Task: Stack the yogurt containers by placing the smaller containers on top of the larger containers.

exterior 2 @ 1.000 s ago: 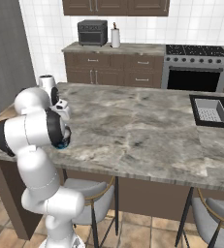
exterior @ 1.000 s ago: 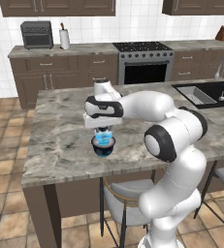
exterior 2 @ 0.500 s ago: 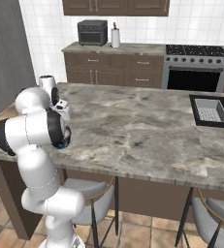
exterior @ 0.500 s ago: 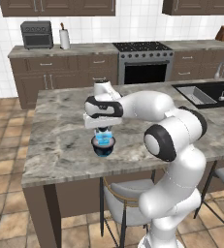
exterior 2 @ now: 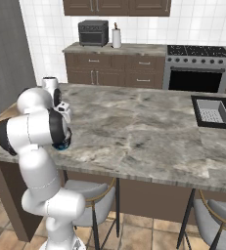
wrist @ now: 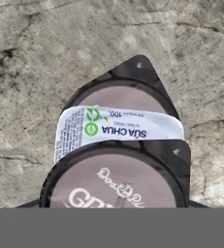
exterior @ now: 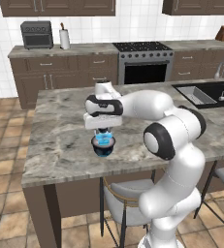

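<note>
We see our gripper (exterior: 103, 130) pointing straight down over a stack of yogurt cups near the front edge of the island counter (exterior: 55, 145). Its fingers show below the white hand in the left base view but do not appear clearly in the hand view, so we cannot tell how wide the jaws stand or whether they clasp anything. Directly under the hand, the light-blue cup (exterior: 103, 139) sits in the mouth of the wide dark cup (exterior: 104, 148), which rests on the stone. The blue one looks translucent and glossy; the dark one is round, bowl-like and navy. In the hand view we look down on a small dark round cup (wrist: 116, 184) with a pale brownish foil top bearing pale script, very close to the camera and overlapping the things below it. Beneath it a white label with green marks and dark lettering (wrist: 118, 130) curves across, and farther down lies a larger dark lid with a pale round centre and squared-off corner tabs (wrist: 133, 80). The counter is grey-brown marble, veined and mottled, with a smooth polished look. In the right base view the arm's bulky white joints cover most of the stack, leaving a sliver of blue and dark (exterior 2: 63, 145) at the counter's near edge.
</note>
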Tool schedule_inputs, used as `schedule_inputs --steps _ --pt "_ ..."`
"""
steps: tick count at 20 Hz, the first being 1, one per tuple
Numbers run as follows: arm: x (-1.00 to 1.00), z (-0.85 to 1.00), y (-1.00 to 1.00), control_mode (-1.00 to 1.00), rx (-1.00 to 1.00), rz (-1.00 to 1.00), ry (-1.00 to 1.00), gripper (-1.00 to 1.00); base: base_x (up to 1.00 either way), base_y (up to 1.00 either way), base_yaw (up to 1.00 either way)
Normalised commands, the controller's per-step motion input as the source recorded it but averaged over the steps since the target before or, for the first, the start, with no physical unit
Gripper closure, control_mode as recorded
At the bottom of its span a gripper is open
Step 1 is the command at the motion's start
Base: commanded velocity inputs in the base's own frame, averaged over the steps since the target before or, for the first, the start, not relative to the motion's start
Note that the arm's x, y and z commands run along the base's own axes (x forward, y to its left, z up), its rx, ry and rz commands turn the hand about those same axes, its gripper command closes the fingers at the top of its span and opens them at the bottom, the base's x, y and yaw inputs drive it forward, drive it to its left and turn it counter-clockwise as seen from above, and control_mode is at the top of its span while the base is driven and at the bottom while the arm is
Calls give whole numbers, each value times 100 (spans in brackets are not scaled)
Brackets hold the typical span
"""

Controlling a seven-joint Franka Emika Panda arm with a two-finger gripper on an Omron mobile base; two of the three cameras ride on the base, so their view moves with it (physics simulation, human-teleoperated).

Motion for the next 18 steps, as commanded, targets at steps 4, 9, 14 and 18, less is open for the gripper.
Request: schedule_inputs --steps 4,9,14,18 --pt "0 -7 0 -100 0 0 3 100 0 0 0" --pt "1 -9 0 -100 0 0 1 100 0 0 0" --pt "3 -8 0 -100 0 0 1 100 0 0 0" --pt "4 -7 0 -100 0 0 1 100 0 0 0"
